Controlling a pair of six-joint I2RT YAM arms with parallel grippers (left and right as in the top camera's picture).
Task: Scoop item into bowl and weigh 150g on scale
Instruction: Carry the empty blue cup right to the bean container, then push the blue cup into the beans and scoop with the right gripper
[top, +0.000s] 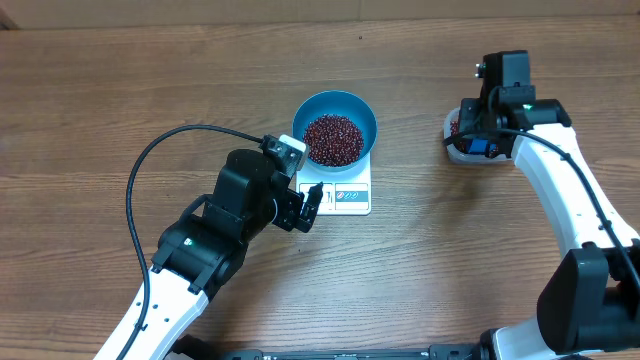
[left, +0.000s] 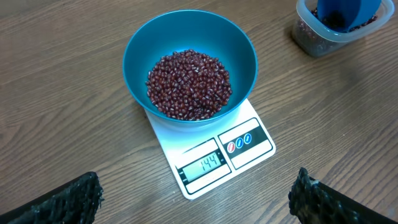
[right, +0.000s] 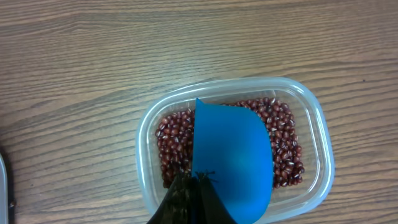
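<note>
Blue scoop (right: 233, 155) is seen clamped in the right pincer (right: 191, 186), directly over the beans (right: 283, 143) lying in the clear tub (right: 322, 155). The bowl (top: 362, 110) of beans is set on the scale (top: 352, 196), well off to that pincer's left, beside the left pincer (top: 306, 208), whose jaws are spread apart.

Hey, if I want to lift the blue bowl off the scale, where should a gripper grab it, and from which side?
Pinch the bowl by its rim from above, one finger inside and one outside, on the side facing the open left gripper. It looks too wide to span, and the beans sit low, leaving the upper inner wall bare.
</note>
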